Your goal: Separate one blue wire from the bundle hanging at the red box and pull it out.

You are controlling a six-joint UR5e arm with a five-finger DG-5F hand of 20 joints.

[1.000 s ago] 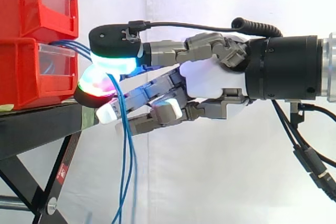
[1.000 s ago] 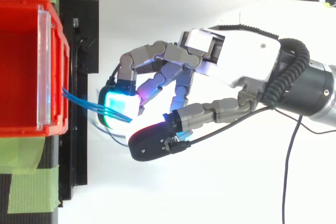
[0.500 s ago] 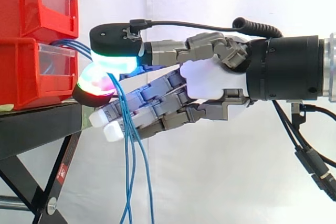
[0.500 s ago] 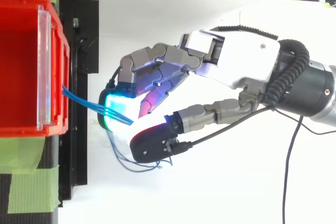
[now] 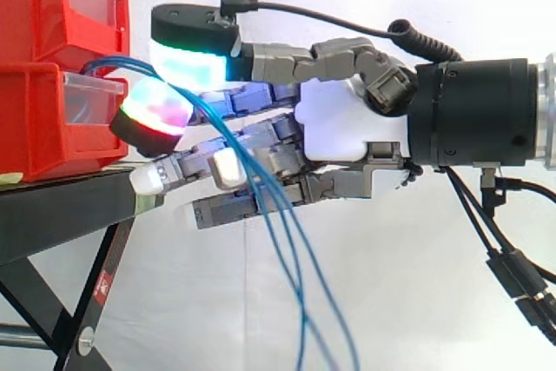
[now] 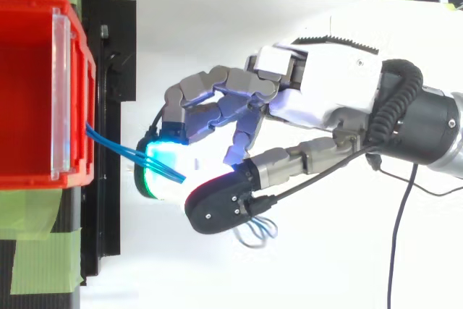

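Several blue wires [image 5: 287, 249] leave the front of the lower red bin [image 5: 43, 119], arch over a curled finger and trail down to the lower right. The hand [image 5: 347, 128] reaches in from the right, level with that bin. Its thumb [image 5: 193, 56], pad glowing green and cyan, sits just above the finger with the multicoloured pad [image 5: 155, 109], and the wires run between the two. From above, the blue wires [image 6: 116, 148] cross the green-lit pad and disappear under the black thumb [image 6: 221, 208]. The other fingers are curled below the wires.
A second red bin [image 5: 52, 6] is stacked on the lower one. Both rest on a black stand [image 5: 61, 210] with slanted legs. Green tape [image 6: 36, 258] marks the stand near the red bin [image 6: 29, 92]. A white curtain hangs behind.
The thumb has lifted slightly and the finger under the wires has risen. The hanging wires have swung from straight down to slanting right, and loops of wire now show beyond the thumb from above.
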